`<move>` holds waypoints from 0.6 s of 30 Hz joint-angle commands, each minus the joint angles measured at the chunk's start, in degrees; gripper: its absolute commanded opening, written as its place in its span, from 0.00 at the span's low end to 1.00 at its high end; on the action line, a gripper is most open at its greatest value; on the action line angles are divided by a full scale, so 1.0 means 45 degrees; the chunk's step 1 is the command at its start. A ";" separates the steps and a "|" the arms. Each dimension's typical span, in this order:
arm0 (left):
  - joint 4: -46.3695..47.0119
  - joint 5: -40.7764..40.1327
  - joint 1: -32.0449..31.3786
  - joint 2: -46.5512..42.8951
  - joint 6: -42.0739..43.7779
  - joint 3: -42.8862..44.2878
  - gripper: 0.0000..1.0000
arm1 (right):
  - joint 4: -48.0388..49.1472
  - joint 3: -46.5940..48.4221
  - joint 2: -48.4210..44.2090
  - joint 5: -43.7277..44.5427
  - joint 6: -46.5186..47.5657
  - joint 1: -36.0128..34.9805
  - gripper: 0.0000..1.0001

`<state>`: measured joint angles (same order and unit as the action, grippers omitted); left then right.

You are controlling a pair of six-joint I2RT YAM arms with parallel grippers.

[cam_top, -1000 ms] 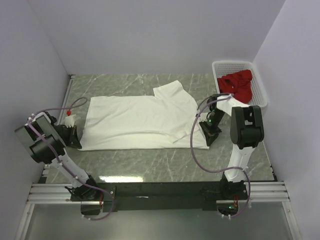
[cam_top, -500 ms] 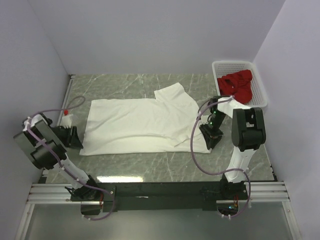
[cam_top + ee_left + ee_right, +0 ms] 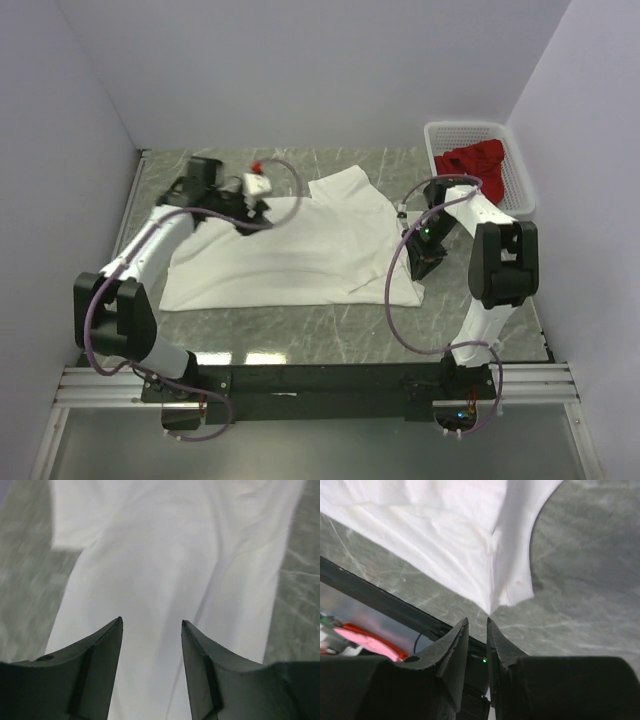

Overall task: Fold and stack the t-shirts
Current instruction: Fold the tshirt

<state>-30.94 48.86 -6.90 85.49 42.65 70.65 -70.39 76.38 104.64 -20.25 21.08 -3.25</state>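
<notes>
The white t-shirt lies spread flat across the middle of the table, one sleeve pointing toward the far side. My left gripper hangs over its far left part. In the left wrist view that gripper is open, with only white cloth below it. My right gripper is at the shirt's near right corner. In the right wrist view it stands slightly open and empty, the shirt's corner just beyond its tips. The red t-shirt lies crumpled in the basket.
The white slotted basket stands at the far right corner, close to the right arm. Grey walls close in the table on the left, right and far sides. The black rail runs along the near edge.
The left arm has swung from the shirt's left edge up over its far left part. Both grippers have opened and let go of the cloth. The right gripper has shifted slightly away from the near edge.
</notes>
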 commanded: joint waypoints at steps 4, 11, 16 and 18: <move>0.3107 -0.0058 -0.4538 0.1291 0.2724 -0.0838 0.53 | 0.0525 0.0331 0.1628 -0.1944 -0.1090 0.1072 0.27; 0.2932 -0.0194 -0.7194 0.3731 0.6100 -0.0213 0.51 | 0.1032 -0.0176 0.2078 -0.1984 -0.1462 0.1268 0.27; 0.2345 -0.0467 -0.7978 0.4828 0.7375 0.0470 0.51 | 0.1384 -0.0430 0.2215 -0.1828 -0.1676 0.1268 0.25; 0.2090 -0.0487 -0.8194 0.5200 0.7728 0.0725 0.49 | 0.1443 -0.0566 0.2138 -0.1672 -0.1716 0.1288 0.24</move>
<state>-19.97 46.13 -42.81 107.92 71.09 70.63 -65.10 74.52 114.45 -27.70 14.41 2.50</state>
